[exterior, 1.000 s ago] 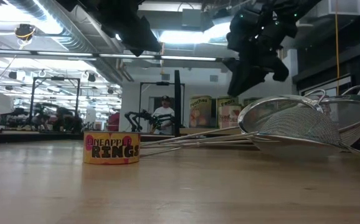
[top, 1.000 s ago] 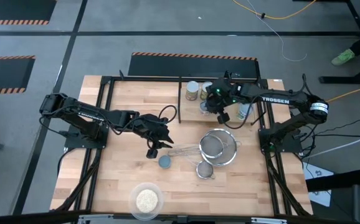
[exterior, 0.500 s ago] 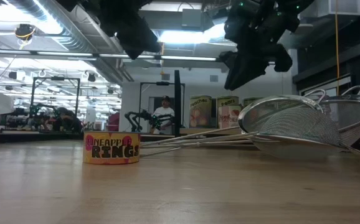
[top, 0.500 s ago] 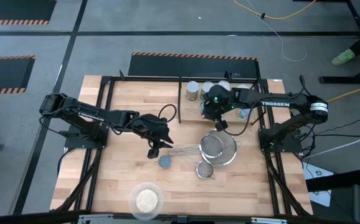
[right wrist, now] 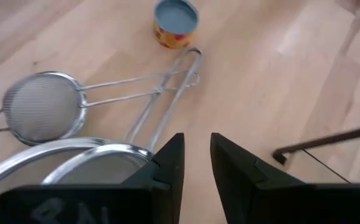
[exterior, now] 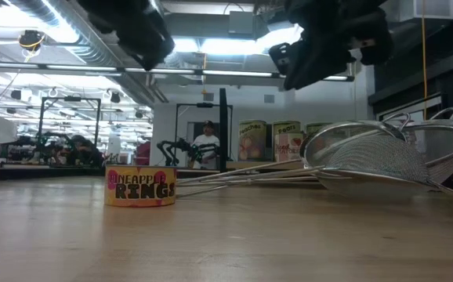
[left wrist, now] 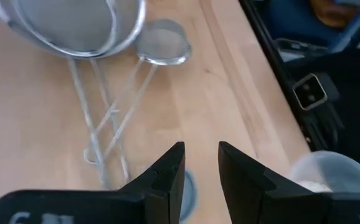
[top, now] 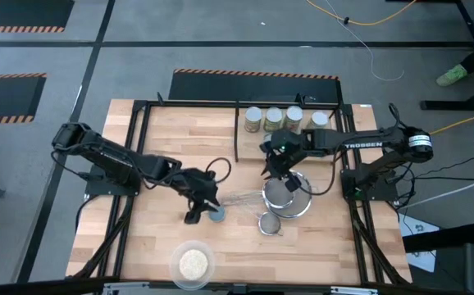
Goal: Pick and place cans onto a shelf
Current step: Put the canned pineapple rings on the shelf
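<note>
- Across the tabletop (top: 163, 139), a pale butcher-block wood surface framed by black rails, the work is judged mostly complete: most cans are placed and one loose can is visible.
- Shelf (top: 249, 146): a low pale-wood platform with thin black metal rails at the far middle of the tabletop. Four upright cans (top: 273, 119) stand on it in a row along its far edge, their round tops cream or silver.
- Left arm: reaches from the left edge toward the middle. The left pincer (top: 196, 209) hangs well above the tabletop, near the loose can; its dark fingers (left wrist: 167, 177) stand a narrow gap apart and hold nothing.
- Right arm: reaches from the right edge over the front of the shelf. The right pincer (top: 271, 164) hangs above the strainers; its fingers (right wrist: 170, 162) are also narrowly parted and empty.
- Strainers (top: 288, 195): fine wire-mesh bowls with long thin wire handles, two large nested ones and a small one (top: 268, 223), lying near the middle. Not part of the task.
- Clear round dish (top: 193, 264): holds beige grains, near the front edge, well apart from the shelf.
- Loose can (top: 217, 214): a short metal cylinder with a silver-blue top and a yellow label reading "PINEAPPLE RINGS" (exterior: 140, 186). It stands upright near the strainer handles. Remaining work, as judged: grasp this can and carry it to the shelf.
</note>
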Controlling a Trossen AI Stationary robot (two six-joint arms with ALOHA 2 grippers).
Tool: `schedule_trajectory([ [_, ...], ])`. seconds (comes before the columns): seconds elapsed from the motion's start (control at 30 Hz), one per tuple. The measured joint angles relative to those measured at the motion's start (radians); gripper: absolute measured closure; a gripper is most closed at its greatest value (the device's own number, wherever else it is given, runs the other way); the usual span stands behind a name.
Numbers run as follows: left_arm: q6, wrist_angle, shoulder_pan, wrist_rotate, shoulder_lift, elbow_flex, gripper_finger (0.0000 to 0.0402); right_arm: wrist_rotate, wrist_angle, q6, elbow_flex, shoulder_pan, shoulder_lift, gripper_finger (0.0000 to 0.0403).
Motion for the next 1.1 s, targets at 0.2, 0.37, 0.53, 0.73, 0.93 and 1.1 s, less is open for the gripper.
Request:
schedule_trajectory([
  [0.2, -0.003, 0.000, -0.105, -0.136, 0.000, 0.000, 0.0312, 0.000, 0.001, 0.041, 0.000, 0.041, 0.000, 0.0320],
  [0.37, -0.003, 0.000, -0.178, -0.240, 0.000, 0.000, 0.0312, 0.000, 0.005, 0.099, 0.000, 0.065, 0.000, 0.0320],
  [0.53, -0.004, 0.002, -0.232, -0.287, 0.038, 0.000, 0.0312, 0.000, 0.007, 0.153, 0.000, 0.085, 0.000, 0.0320],
  [0.73, -0.003, 0.012, -0.257, -0.305, 0.151, 0.000, 0.0312, 0.000, 0.009, 0.158, 0.000, 0.100, 0.000, 0.0320],
  [0.93, -0.026, 0.014, -0.253, -0.307, 0.255, 0.000, 0.0312, 0.000, 0.011, 0.158, 0.000, 0.103, 0.000, 0.0320],
  [1.1, -0.026, 0.026, -0.253, -0.337, 0.292, 0.000, 0.0312, 0.000, 0.012, 0.158, 0.000, 0.103, 0.000, 0.0320],
])
